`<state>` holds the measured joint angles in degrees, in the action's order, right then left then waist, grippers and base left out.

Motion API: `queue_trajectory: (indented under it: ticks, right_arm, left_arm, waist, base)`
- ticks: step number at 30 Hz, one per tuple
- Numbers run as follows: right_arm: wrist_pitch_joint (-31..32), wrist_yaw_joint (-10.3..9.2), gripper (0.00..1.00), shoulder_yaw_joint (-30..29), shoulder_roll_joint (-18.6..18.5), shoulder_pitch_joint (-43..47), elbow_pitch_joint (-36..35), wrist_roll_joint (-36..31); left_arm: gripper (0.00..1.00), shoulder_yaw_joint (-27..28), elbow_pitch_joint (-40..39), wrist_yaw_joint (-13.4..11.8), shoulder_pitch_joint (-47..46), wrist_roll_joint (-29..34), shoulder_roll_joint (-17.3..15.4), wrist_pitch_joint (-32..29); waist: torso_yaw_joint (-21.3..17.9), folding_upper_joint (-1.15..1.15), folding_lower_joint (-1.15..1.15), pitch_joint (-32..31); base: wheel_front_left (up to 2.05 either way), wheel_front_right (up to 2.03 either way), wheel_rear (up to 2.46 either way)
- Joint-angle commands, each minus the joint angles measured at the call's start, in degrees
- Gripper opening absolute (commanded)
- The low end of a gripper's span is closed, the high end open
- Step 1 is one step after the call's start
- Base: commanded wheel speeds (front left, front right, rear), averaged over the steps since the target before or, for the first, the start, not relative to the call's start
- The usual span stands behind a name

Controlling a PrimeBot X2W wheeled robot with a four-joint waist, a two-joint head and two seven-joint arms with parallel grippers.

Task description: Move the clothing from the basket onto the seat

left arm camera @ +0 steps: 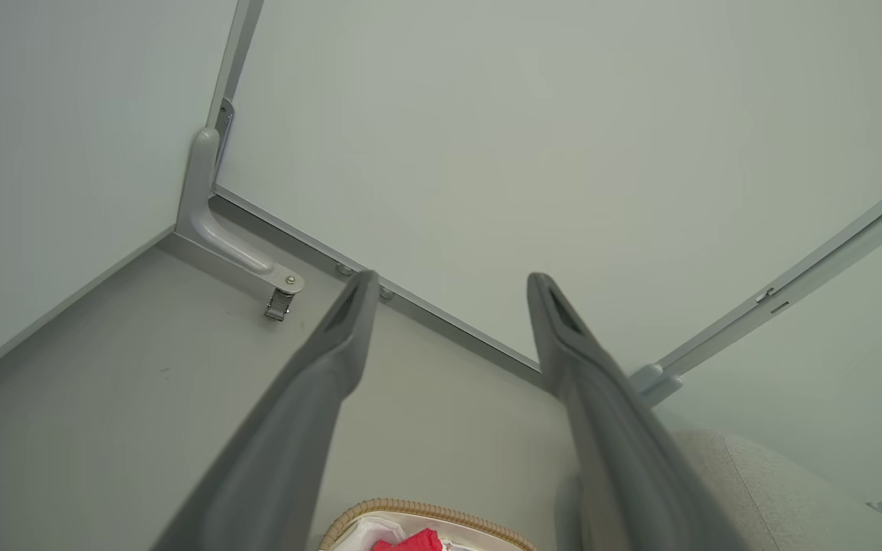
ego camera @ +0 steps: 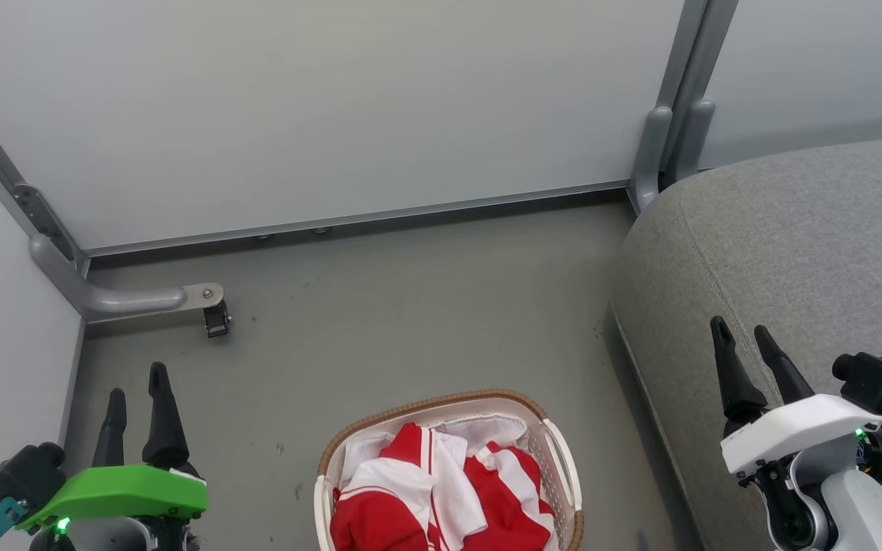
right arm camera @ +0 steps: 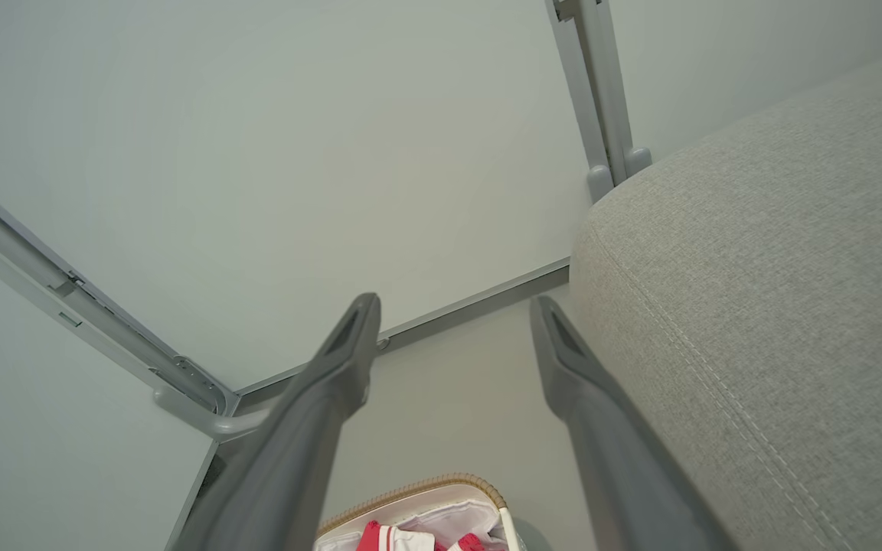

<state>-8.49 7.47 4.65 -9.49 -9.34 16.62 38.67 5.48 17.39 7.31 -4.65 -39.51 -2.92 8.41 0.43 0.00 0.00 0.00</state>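
Left gripper: 2 dark fingers spread wide, nothing between them, tips over bare grey floor. Ahead of these jaws stands a pale wall panel; a metal foot with a small caster sits near the fingertips, just beyond them. Right of the left jaws, and between the 2 grippers, the basket stands on the floor, lying closer to the robot than either pair of fingertips. In the left wrist view its brown rim shows below the gap between the fingers. The clothing, red with white stripes and panels, lies heaped inside the basket, all within the rim, against a white liner. Right gripper: 2 fingers also spread wide, gripping nothing. The seat, grey woven fabric with a stitched seam, lies under and to the right of these jaws; in the right wrist view the right-hand finger runs along its rounded edge. Basket and seat are near, not touching.
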Motion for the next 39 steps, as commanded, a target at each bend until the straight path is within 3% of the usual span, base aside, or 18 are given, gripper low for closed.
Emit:
queue_trajectory:
  ticks: [1, 24, 39]
  right_arm:
    - [-0.6, 0.02, 1.00, 0.3, -0.6, -1.1, -0.2, -1.8]
    - [-3.6, 0.03, 1.00, 2.6, -1.1, 0.4, 2.0, -14.0]
    - [-5.3, 0.02, 1.00, 3.1, 0.0, 2.0, 2.9, -20.5]
  left_arm:
    - [1.00, 0.0, -0.3, 0.2, -0.1, 2.3, -0.2, 0.6]
    - [1.00, -1.5, 1.7, 0.2, 1.7, 21.0, -0.8, 3.6]
    - [1.00, -2.4, 2.2, 0.2, 3.2, 28.5, -0.2, 5.4]
  waist:
    - [0.0, 0.00, 0.00, 0.0]
    - [0.2, 0.00, 0.00, 0.1]
    - [0.2, 0.00, 0.00, 0.1]
  base:
    - [0.00, 0.00, 0.00]
    - [0.00, 0.00, 0.00]
    - [0.00, 0.00, 0.00]
